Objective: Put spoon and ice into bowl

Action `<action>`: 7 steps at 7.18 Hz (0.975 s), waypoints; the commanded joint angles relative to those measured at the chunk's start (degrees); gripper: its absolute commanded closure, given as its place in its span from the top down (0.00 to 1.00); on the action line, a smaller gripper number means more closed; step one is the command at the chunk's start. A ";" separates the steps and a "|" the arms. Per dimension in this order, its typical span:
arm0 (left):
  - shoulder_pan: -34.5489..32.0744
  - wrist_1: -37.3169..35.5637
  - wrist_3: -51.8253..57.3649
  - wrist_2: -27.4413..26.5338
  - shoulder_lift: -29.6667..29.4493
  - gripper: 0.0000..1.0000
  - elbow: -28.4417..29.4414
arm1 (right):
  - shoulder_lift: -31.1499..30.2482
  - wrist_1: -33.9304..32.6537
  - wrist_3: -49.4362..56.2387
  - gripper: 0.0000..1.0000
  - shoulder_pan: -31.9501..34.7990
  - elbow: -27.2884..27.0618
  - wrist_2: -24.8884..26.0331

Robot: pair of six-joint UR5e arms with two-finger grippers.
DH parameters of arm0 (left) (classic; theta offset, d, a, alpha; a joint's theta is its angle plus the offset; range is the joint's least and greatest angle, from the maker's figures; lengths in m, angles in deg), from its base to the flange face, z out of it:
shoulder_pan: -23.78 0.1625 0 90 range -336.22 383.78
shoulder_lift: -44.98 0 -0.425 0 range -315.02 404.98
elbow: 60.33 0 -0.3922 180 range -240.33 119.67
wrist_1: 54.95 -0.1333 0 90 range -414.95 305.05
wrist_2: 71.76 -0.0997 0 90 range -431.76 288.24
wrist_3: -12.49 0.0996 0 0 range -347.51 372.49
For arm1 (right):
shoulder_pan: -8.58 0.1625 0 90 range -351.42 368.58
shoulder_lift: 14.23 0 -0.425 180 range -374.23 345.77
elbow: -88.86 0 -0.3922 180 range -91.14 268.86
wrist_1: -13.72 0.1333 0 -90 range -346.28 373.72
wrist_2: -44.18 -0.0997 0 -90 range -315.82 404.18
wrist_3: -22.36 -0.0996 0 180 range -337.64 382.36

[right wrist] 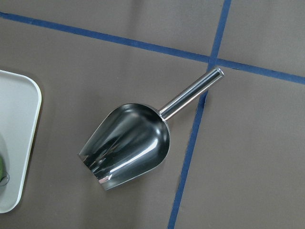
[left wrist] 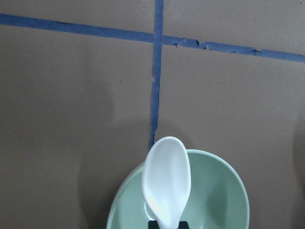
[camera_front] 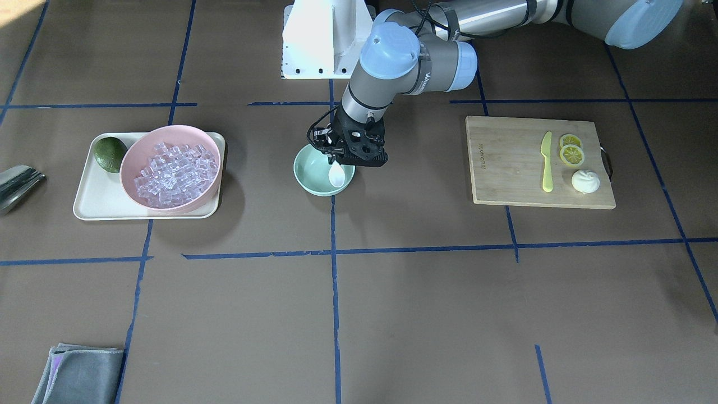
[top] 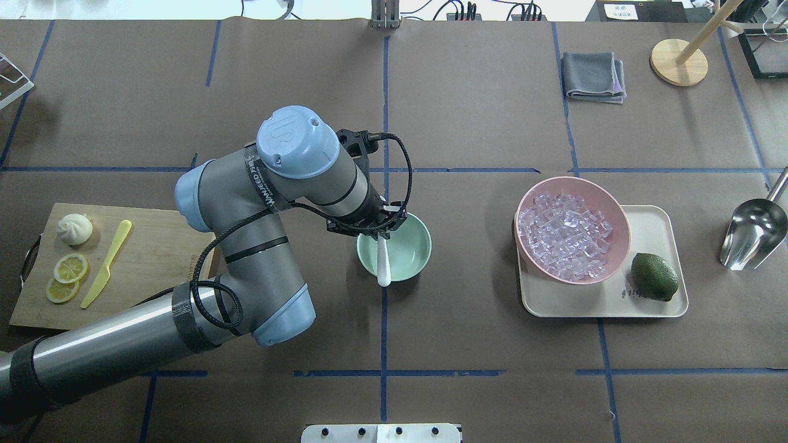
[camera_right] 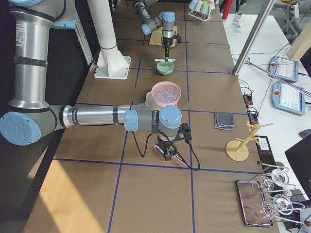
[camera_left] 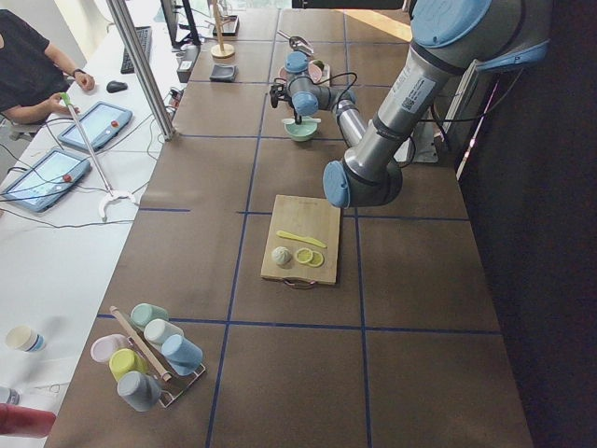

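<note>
From where I stand, the brown paper-covered table point(top: 480, 111) with blue tape lines fills most of the room. The left arm point(top: 258, 246) reaches to the middle of it. The right arm point(camera_right: 92, 116) stretches to the table's right end. There the right gripper point(camera_right: 165, 153) hangs above a metal scoop point(right wrist: 126, 145); if its claw is wide or narrow I cannot tell. On the left side lies a wooden cutting board point(top: 154, 246) with a yellow-green knife point(top: 108, 264), two lemon slices and a white bun. On the right side is a cream tray point(top: 652, 227). It carries the pink bowl point(top: 619, 212) and beside it a dark green fruit point(top: 654, 277). The mint-green bowl point(top: 409, 246) stands near the table's centre, well apart from the tray. The left gripper point(top: 382, 234) points down over this bowl, and its claw is closed narrow on the handle of the white spoon point(top: 383, 267). The scoop end reaches to the bowl's rim; whether it touches the bowl I cannot tell. The ice point(top: 563, 234), many clear cubes, is heaped in the pink bowl.
</note>
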 commanded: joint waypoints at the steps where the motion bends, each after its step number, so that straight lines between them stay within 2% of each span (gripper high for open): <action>1: 0.40 0.00 -0.71 -0.30 -0.17 0.35 0.00 | 0.00 0.00 -0.06 1.00 -0.03 -0.06 -0.29; 2: 0.49 0.09 -0.62 -0.30 -0.17 0.64 0.00 | 0.00 0.00 -0.06 1.00 -0.03 -0.06 -0.64; 3: 0.58 0.17 -0.62 -1.34 -0.17 0.99 0.00 | 0.00 0.00 -0.06 1.00 -0.03 -0.06 -0.64; 5: 1.37 0.26 -0.62 -2.76 0.00 1.00 -0.69 | 0.00 0.00 -0.15 1.00 -0.03 -0.06 -0.64; 6: 1.20 0.00 -0.62 -2.67 0.70 1.00 -3.14 | 0.26 0.00 -1.11 1.00 -1.16 -0.15 -2.30; 7: 0.93 0.00 -0.53 -2.67 2.88 1.00 -6.47 | 1.92 0.09 -8.25 1.00 -3.35 -1.63 -4.14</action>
